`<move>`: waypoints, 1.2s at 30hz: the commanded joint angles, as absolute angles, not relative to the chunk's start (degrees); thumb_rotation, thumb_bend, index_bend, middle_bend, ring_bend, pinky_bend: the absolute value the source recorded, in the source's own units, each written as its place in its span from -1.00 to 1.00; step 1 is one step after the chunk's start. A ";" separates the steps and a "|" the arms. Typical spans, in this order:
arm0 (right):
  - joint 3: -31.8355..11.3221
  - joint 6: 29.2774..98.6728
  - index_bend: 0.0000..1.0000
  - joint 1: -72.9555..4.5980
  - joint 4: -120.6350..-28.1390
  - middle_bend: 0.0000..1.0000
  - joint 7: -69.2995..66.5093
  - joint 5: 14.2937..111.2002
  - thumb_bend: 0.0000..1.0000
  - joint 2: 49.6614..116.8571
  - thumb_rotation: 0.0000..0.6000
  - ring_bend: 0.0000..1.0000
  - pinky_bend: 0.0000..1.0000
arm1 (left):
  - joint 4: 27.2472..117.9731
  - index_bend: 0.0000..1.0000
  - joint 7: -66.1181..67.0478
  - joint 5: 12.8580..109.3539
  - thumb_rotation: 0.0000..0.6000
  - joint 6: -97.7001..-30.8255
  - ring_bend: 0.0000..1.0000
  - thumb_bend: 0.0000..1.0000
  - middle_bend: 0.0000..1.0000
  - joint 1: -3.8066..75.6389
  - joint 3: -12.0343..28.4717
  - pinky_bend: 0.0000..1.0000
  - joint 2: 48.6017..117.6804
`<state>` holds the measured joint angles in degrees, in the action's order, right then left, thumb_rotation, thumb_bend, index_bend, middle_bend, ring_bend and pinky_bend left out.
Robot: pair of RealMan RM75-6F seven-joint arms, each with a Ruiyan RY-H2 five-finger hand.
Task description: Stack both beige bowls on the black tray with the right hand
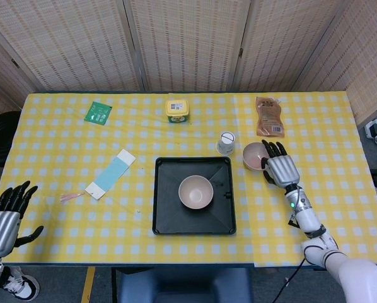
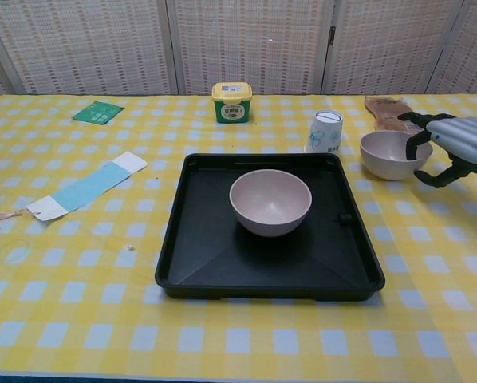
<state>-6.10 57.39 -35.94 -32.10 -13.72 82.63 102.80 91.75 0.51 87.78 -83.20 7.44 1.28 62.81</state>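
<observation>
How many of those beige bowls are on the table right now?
2. One beige bowl sits in the middle of the black tray. The other bowl stands on the tablecloth right of the tray, by the white cup, with the right hand at its rim.

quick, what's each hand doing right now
Left hand: open, holding nothing, at the table's near left edge.
Right hand: fingers over the rim of the beige bowl; firm grip cannot be told.
</observation>
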 commanded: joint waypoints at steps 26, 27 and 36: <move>-5.51 72.18 0.43 -36.41 -63.96 -0.93 0.04 91.64 -0.04 95.44 1.00 -1.00 -1.00 | 92.20 -1.00 0.68 87.91 1.00 -82.90 -1.00 -0.45 -1.00 7.47 1.01 -1.00 62.57; -5.41 72.48 0.43 -36.55 -64.15 -0.93 0.27 92.07 -0.04 95.89 1.00 -1.00 -1.00 | 92.21 -1.00 0.56 87.87 1.00 -82.96 -1.00 -0.45 -1.00 7.43 1.02 -1.00 62.51; -2.23 74.89 0.43 -35.93 -59.59 -0.94 1.04 95.68 -0.04 102.03 1.00 -1.00 -1.00 | 92.23 -1.00 -1.11 88.06 1.00 -82.57 -1.00 -0.45 -1.00 7.51 0.81 -1.00 61.61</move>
